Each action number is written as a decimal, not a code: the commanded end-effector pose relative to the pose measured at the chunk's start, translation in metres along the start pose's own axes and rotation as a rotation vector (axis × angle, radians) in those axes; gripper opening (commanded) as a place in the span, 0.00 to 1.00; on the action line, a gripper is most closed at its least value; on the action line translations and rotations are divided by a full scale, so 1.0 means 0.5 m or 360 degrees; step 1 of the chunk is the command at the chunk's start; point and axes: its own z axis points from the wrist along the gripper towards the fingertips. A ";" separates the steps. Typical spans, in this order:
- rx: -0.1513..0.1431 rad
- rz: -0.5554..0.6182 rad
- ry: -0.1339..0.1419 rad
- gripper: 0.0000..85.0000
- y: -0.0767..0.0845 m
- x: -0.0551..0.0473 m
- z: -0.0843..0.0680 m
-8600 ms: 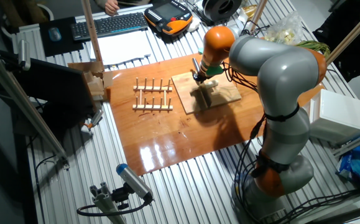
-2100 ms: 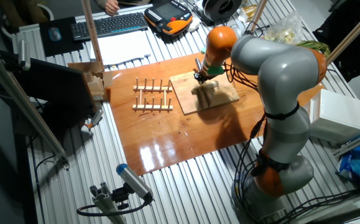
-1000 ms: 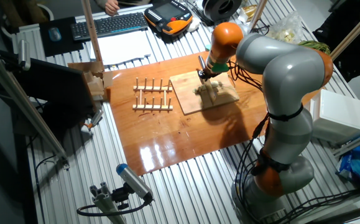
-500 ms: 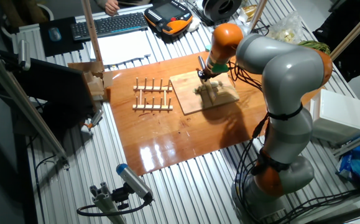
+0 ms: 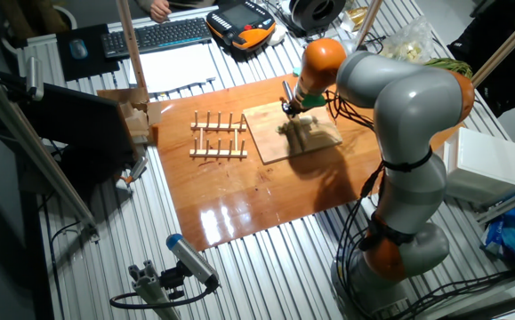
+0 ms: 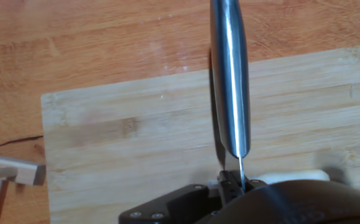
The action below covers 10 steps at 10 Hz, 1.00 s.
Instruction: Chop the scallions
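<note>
Gripper (image 5: pixel 289 105) clamps steel knife blade (image 6: pixel 229 74) above pale bamboo chopping board (image 6: pixel 136 143); short cream-white scallion stalk (image 6: pixel 285 177) barely visible, so align blade squarely before pressing

scallions (image 6: pixel 291 177) mostly hidden behind pincer housing, knife (image 6: pixel 229 81) handle's end cut off — top edge

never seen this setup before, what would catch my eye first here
First the big grey and orange arm, bent over the right side of the wooden table. Then, in the hand view, the shiny knife handle held over the pale cutting board, with a cream scallion piece showing at the bottom edge beside the blade.
</note>
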 end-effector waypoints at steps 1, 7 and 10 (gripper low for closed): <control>-0.0001 0.0002 -0.0004 0.00 0.003 0.002 0.002; 0.0021 0.0044 -0.0039 0.00 0.027 0.045 0.021; 0.0008 0.0047 -0.0010 0.00 0.026 0.052 0.023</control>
